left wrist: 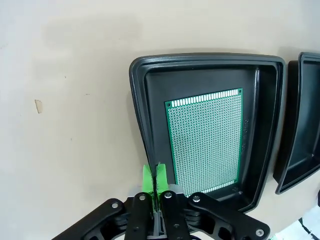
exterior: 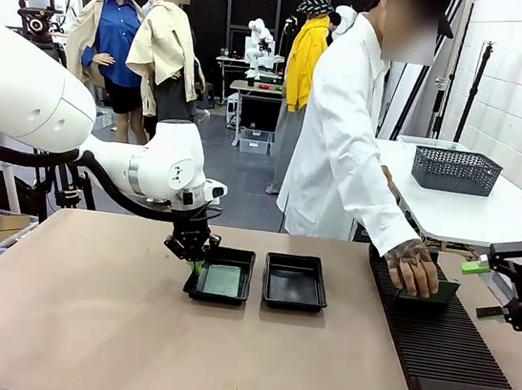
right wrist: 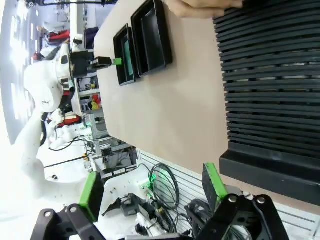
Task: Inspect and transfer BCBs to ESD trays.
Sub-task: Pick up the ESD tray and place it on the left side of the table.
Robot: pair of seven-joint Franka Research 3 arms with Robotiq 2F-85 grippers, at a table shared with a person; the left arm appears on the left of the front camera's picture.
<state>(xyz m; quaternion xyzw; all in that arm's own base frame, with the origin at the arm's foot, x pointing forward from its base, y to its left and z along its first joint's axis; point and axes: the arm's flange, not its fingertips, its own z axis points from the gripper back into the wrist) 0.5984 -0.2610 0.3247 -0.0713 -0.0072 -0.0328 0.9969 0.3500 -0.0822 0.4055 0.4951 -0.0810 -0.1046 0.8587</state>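
Tan, matte tabletop (exterior: 80,325) carrying two shallow black plastic ESD trays with raised rims and rounded corners, set side by side near the centre and just apart. Left tray (exterior: 218,298): one BCB (exterior: 224,280) lies flat on its floor, a thin green rectangle covered in a fine regular grid of small holes, with a pale row of contacts along one short edge and a hole at each corner visible in the left wrist view. Right tray (exterior: 296,281): smooth bare floor. Left gripper (exterior: 196,263) sits at the left tray's outer rim, its green pads closed on the rim, which is pinched between them. Long black ribbed rack (exterior: 443,349) at the table's right side; at its far end a person's hand (exterior: 413,268) rests on a second green board (exterior: 440,294). Right gripper (exterior: 482,290) hangs beside the rack, fingers spread wide and empty.
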